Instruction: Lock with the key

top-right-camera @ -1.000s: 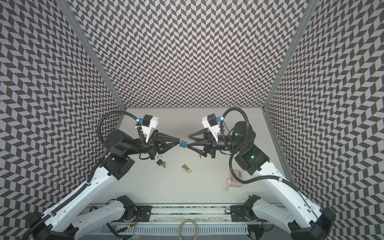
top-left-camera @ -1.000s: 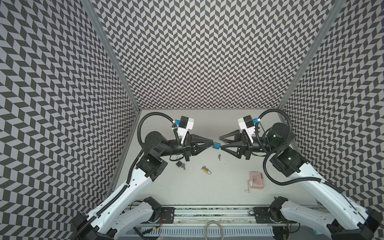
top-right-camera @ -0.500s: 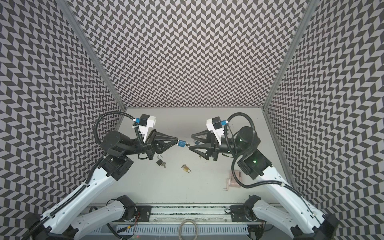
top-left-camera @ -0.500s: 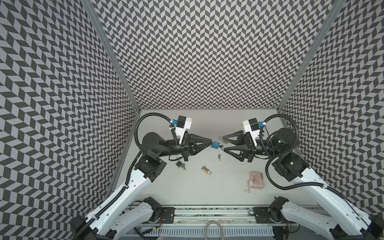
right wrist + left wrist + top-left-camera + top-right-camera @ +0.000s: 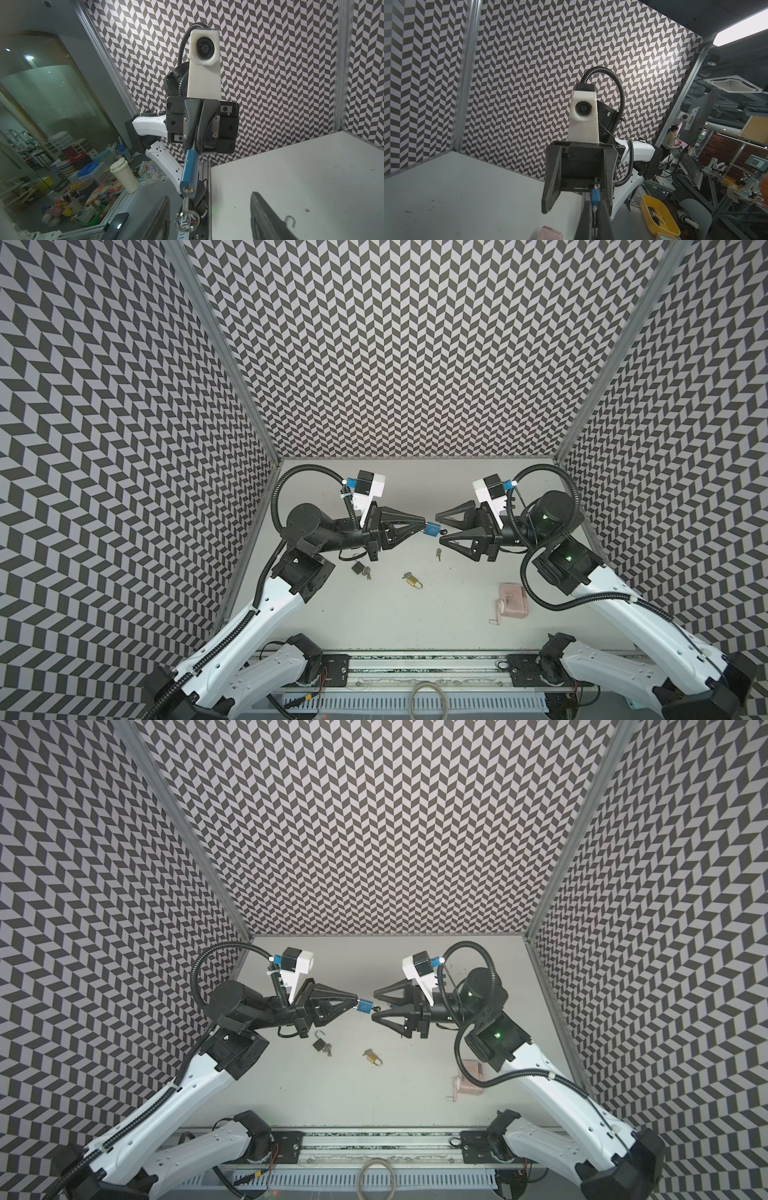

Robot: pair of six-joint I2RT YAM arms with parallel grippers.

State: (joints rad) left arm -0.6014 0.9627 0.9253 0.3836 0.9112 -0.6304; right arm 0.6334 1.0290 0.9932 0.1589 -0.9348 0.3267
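Blue padlock point(image 5: 432, 529) in left claw point(image 5: 423, 527), key point(image 5: 185, 204) inserted

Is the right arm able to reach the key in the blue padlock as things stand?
Probably yes. The right end effector is open and faces the key, with nothing between them; the left end effector holds the blue padlock in the air.

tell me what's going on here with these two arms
The left gripper is shut on the shackle end of a small blue padlock, holding it above the table. A key with a ring sticks out of the padlock's other end. The right gripper faces it, jaws open on either side of that key, not gripping it. A dark padlock, a brass padlock, a loose key and a pink item lie on the table.
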